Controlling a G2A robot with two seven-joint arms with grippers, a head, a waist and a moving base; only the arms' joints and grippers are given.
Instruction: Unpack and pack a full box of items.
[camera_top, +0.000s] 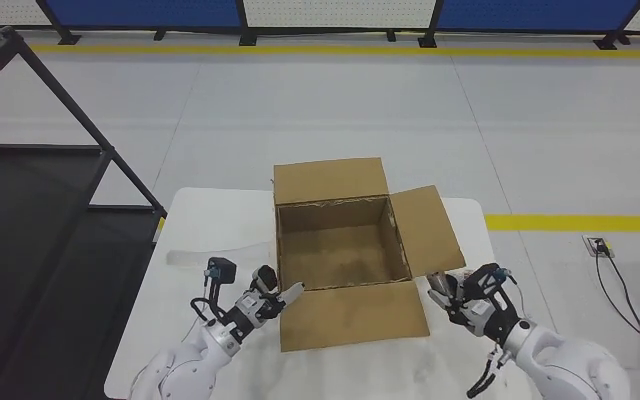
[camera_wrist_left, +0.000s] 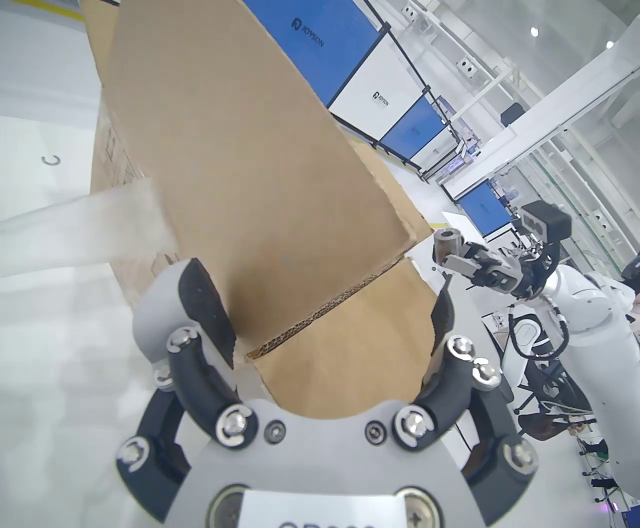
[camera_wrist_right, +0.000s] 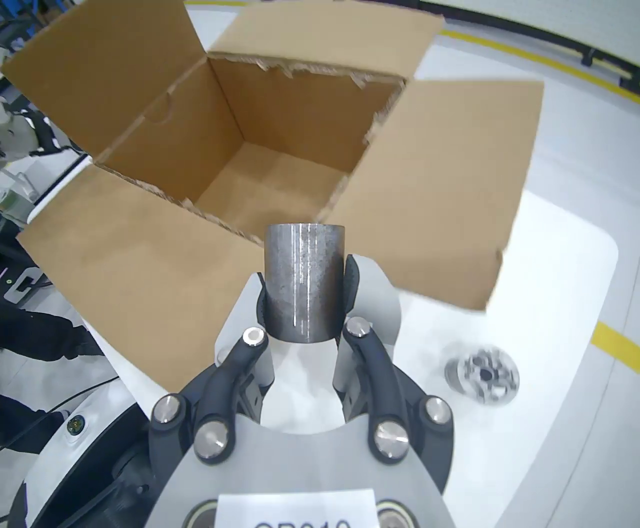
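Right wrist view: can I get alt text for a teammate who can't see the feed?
The right gripper is shut on a short grey metal cylinder, held just outside an open cardboard box with its flaps folded out. A round metal disc with holes lies on the white table beside the box.

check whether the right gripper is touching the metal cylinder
Touching: the right wrist view shows the right gripper clamped against both sides of the metal cylinder.
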